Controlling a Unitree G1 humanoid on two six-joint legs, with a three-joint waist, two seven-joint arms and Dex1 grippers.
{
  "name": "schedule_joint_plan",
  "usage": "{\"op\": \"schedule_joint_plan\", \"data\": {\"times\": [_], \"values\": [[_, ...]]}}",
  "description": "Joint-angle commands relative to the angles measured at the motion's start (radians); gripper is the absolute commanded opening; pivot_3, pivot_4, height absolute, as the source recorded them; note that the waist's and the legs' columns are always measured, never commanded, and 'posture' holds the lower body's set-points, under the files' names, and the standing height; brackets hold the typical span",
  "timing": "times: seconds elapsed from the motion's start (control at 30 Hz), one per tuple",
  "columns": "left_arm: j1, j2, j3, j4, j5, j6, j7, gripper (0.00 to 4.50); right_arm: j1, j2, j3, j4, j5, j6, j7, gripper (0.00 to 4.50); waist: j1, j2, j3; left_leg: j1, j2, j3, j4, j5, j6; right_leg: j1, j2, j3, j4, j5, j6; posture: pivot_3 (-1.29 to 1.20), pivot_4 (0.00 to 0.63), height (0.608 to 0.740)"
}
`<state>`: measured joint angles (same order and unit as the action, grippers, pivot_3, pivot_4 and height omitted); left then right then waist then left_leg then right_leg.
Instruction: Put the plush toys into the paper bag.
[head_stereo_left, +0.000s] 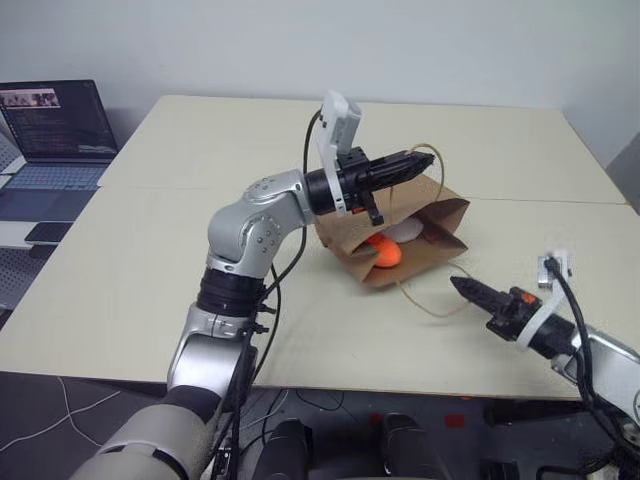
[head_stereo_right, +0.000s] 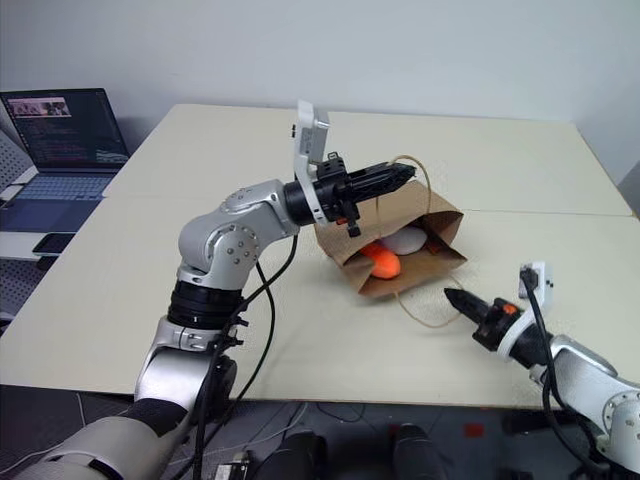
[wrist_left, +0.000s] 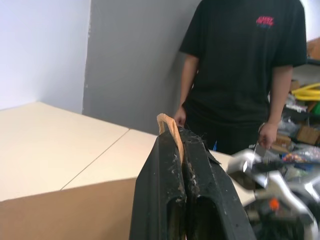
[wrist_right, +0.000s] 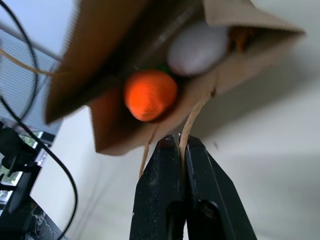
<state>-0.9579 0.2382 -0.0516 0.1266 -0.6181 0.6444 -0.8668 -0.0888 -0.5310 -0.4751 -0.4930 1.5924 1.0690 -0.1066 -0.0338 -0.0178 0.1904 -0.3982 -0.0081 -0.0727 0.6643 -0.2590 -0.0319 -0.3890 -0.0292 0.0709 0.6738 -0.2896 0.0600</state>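
The plain brown kraft paper bag (head_stereo_left: 400, 240) lies tipped on its side on the pale beige table (head_stereo_left: 200, 200), its mouth open toward the robot. Inside the mouth sit both plush toys: the orange carrot toy (head_stereo_left: 384, 252) nearest the opening and the white egg-shaped toy (head_stereo_left: 408, 231) just behind it, touching it. Above the bag, the left gripper (head_stereo_left: 428, 160) has its two black fingers pressed together on the upper thin twisted-paper loop handle (wrist_left: 168, 125), holding that edge lifted. The lower loop handle (head_stereo_left: 428, 302) trails from the bag's mouth across the table, and the right gripper (head_stereo_left: 457, 284), just beside the bag, is pinched shut on it. Well apart from the bag, an open laptop (head_stereo_left: 55, 135) sits beyond the table's left edge.
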Motion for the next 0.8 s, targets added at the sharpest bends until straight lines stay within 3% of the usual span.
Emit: {"op": "schedule_joint_plan", "data": {"times": [0.03,0.23,0.4,0.63,0.8], "values": [[-0.053,0.049,0.017,0.0,0.011,-0.021,-0.06,0.0,-0.079,-0.07,0.025,-0.025,0.141,-0.078,-0.06,0.03,0.001,0.0,0.0,0.0,0.0,0.0,0.0,0.0,0.0,0.0,0.0,0.0,0.0,0.0,0.0,0.0,0.15,0.74],[-0.141,0.144,0.007,0.055,0.033,-0.018,-0.173,0.0,-0.273,-0.237,0.097,0.022,0.327,-0.17,-0.154,0.03,0.002,0.0,0.0,-0.002,0.001,-0.001,-0.001,0.0,0.0,0.0,0.001,-0.001,-0.002,0.0,0.0,0.0,0.15,0.74],[-0.189,0.172,-0.048,0.115,0.09,-0.051,-0.27,0.0,-0.408,-0.294,0.166,0.095,0.379,-0.208,-0.196,0.03,0.003,0.0,0.0,-0.002,0.001,0.0,-0.001,0.0,0.0,0.0,0.001,-0.001,-0.002,0.0,0.0,0.0,0.15,0.74],[-0.301,0.133,-0.084,0.337,0.181,-0.144,-0.353,0.0,-0.531,-0.279,0.211,0.199,0.38,-0.222,-0.267,0.03,0.004,0.0,0.0,-0.004,0.001,0.0,-0.001,0.0,0.0,-0.001,0.001,-0.001,-0.003,0.0,-0.001,0.0,0.15,0.74],[-0.367,0.078,-0.078,0.523,0.244,-0.229,-0.355,0.0,-0.539,-0.289,0.242,0.244,0.361,-0.223,-0.329,0.03,0.004,0.0,0.0,-0.004,0.001,-0.001,-0.002,0.0,0.0,-0.001,0.001,-0.001,-0.004,0.0,-0.001,0.0,0.15,0.74]]}}
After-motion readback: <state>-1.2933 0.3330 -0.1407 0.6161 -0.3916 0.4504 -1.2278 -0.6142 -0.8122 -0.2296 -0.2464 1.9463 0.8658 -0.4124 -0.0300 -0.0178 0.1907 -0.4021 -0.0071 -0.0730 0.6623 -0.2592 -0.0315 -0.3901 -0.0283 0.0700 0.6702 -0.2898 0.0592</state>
